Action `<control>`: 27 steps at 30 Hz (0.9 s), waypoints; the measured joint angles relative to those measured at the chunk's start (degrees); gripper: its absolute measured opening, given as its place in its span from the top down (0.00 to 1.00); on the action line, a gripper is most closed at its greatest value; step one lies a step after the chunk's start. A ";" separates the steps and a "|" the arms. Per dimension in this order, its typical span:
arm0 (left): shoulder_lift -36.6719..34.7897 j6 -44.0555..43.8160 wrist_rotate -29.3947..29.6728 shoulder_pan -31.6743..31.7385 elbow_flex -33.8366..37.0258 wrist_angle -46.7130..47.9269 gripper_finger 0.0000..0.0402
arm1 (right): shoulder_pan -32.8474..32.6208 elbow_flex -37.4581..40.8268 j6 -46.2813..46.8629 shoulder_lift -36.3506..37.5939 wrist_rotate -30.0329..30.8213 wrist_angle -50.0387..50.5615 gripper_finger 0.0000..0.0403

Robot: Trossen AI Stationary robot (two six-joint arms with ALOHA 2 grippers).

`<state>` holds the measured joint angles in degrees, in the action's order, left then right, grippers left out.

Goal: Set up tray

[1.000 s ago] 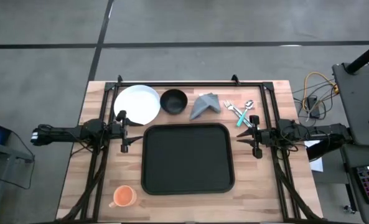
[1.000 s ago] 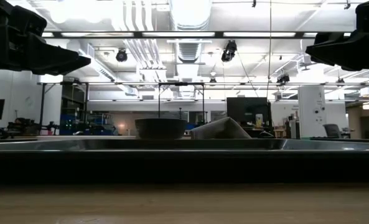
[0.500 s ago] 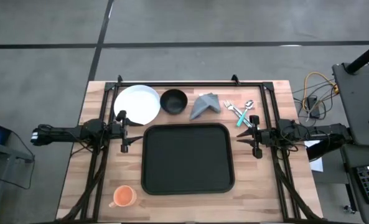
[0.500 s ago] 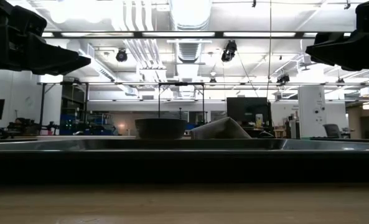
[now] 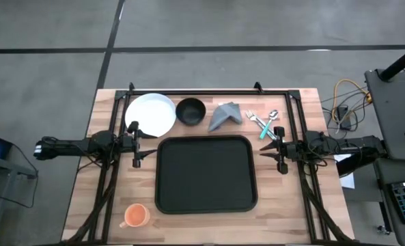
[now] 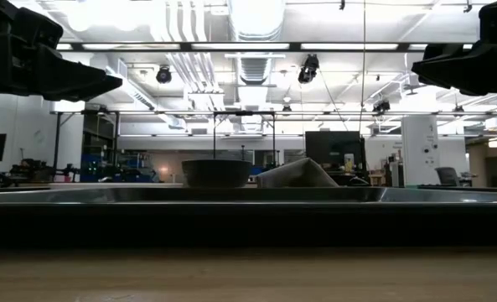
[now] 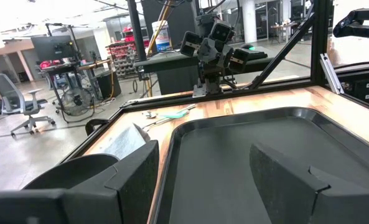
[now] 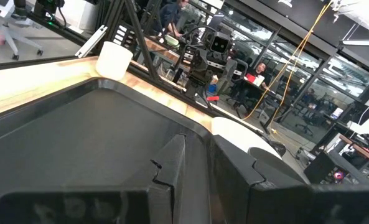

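Observation:
The large black tray (image 5: 205, 174) lies flat in the middle of the wooden table, with nothing on it. My left gripper (image 5: 135, 145) hovers open just off the tray's left rim; its wrist view looks across the tray (image 7: 246, 143) between the spread fingers. My right gripper (image 5: 281, 149) hovers nearly closed off the right rim, facing the tray (image 8: 78, 130). Behind the tray, resting on the table, are a white plate (image 5: 151, 115), a black bowl (image 5: 191, 111), a folded grey napkin (image 5: 226, 115) and cutlery (image 5: 263, 123). An orange cup (image 5: 135, 216) stands near the tray's near-left corner.
A black metal frame (image 5: 209, 92) runs along the far edge and down both sides of the table, under the arms. The low view shows the tray's rim (image 6: 248, 195) with the bowl (image 6: 216, 172) and napkin (image 6: 294, 174) behind it. People sit in the room beyond (image 8: 259, 68).

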<state>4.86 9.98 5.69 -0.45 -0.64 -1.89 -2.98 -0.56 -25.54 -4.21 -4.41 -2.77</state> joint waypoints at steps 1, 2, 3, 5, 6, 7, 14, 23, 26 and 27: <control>-0.01 0.00 -0.02 0.00 0.01 0.00 0.43 | 0.00 -0.01 0.00 -0.01 -0.02 -0.01 0.83; 0.00 0.00 -0.02 0.00 0.00 -0.01 0.43 | 0.00 -0.01 0.00 -0.02 -0.01 -0.01 0.83; 0.00 0.00 -0.01 0.00 0.01 -0.01 0.43 | 0.00 -0.01 0.00 0.00 -0.01 -0.01 0.83; 0.00 0.00 -0.01 0.00 0.00 -0.01 0.43 | 0.01 -0.02 0.00 0.00 -0.01 -0.01 0.83; -0.01 0.00 -0.01 0.00 0.00 0.00 0.43 | 0.02 -0.01 0.00 0.00 0.00 0.00 0.83; 0.00 0.00 -0.02 0.00 0.00 -0.02 0.43 | 0.00 -0.01 0.00 0.00 0.00 -0.02 0.83; -0.02 0.39 0.33 0.00 0.02 -1.24 0.43 | 0.02 -0.02 0.00 0.00 0.00 0.00 0.83; 0.02 0.39 0.19 0.00 0.02 -1.97 0.43 | 0.02 -0.02 0.00 0.00 0.00 0.00 0.83; 0.02 0.42 0.11 0.00 0.02 -2.23 0.43 | 0.02 -0.02 0.00 -0.01 0.00 -0.01 0.83; 0.00 0.42 0.11 0.00 -0.02 -2.37 0.43 | 0.02 -0.02 0.00 -0.02 0.00 0.00 0.83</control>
<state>4.86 10.39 5.80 -0.45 -0.66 -4.26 -2.96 -0.58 -25.54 -4.23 -4.40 -2.77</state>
